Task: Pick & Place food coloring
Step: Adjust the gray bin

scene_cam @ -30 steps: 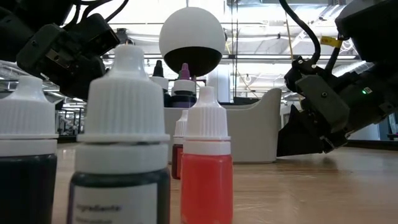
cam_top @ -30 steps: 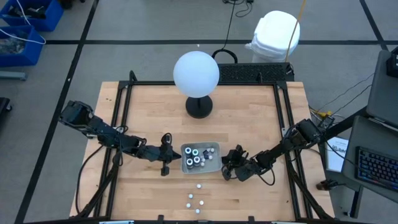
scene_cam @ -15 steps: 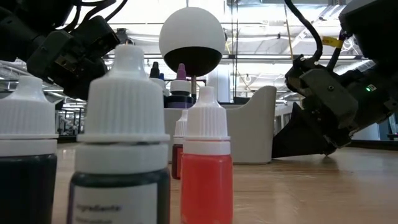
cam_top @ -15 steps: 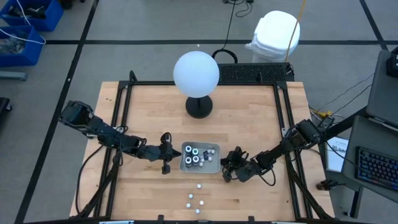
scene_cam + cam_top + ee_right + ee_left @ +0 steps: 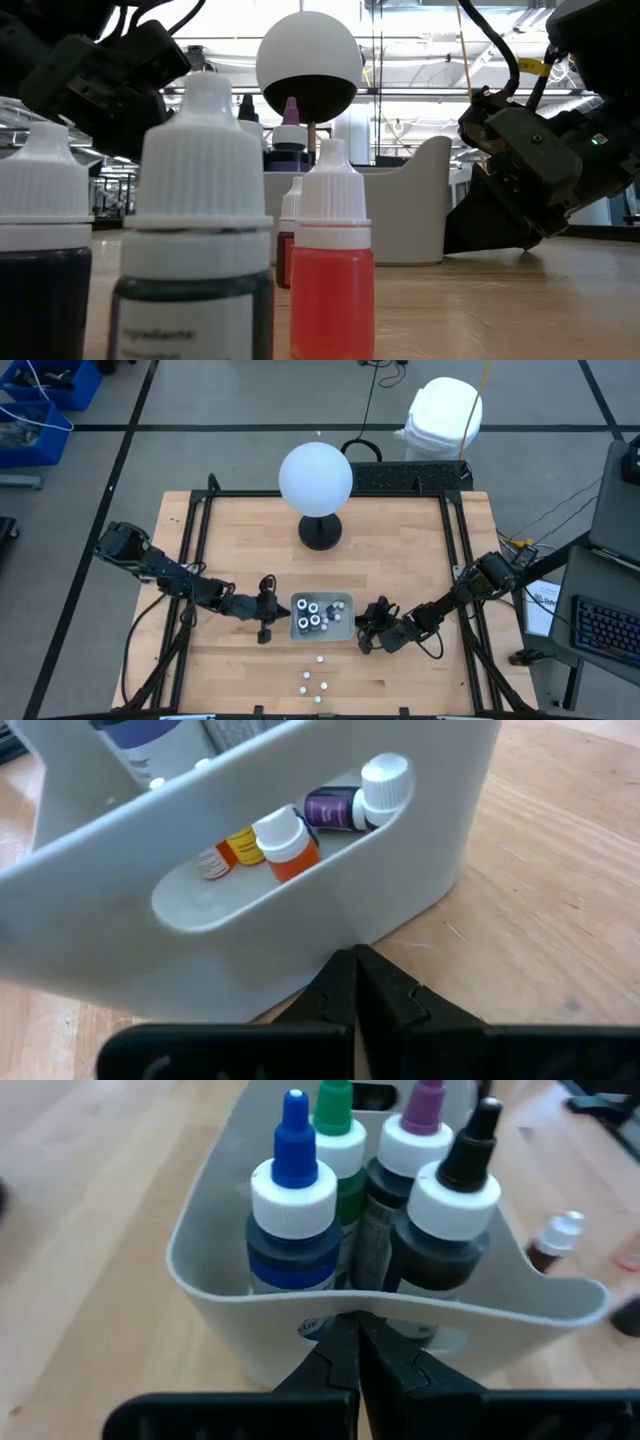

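The table point(image 5: 400, 550) is seen as pale, matt, grained wood; the tray point(image 5: 230, 1310) as smooth matt grey plastic; ribbed white plastic caps are shown on the food coloring point(image 5: 205, 250)

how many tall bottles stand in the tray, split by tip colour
blue-tipped bottle: 1
green-tipped bottle: 1
purple-tipped bottle: 1
black-tipped bottle: 1
total: 4 tall bottles, all upright together at one end of the tray
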You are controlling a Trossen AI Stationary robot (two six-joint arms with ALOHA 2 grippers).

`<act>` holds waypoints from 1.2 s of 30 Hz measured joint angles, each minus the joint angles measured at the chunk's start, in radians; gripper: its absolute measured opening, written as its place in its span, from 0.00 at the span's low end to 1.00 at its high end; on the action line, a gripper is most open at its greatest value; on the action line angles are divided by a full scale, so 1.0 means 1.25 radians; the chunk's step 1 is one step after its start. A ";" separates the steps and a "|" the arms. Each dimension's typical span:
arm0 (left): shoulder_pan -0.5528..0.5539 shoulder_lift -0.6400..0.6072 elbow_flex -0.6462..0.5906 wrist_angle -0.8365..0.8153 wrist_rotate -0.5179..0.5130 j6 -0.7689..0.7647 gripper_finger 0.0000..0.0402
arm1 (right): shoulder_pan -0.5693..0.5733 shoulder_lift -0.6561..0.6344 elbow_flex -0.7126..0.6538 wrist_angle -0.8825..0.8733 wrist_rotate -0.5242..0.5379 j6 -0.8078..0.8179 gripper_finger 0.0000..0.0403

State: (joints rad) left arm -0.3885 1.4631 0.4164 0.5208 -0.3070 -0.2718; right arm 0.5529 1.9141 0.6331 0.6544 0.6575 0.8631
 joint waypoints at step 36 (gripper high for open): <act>-0.043 0.001 0.003 -0.152 0.188 -0.045 0.06 | 0.010 -0.097 0.001 -0.281 -0.065 0.015 0.00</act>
State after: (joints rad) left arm -0.4428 1.4643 0.4198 0.3304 -0.0715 -0.3277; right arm 0.5649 1.7925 0.6338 0.3031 0.5762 0.8822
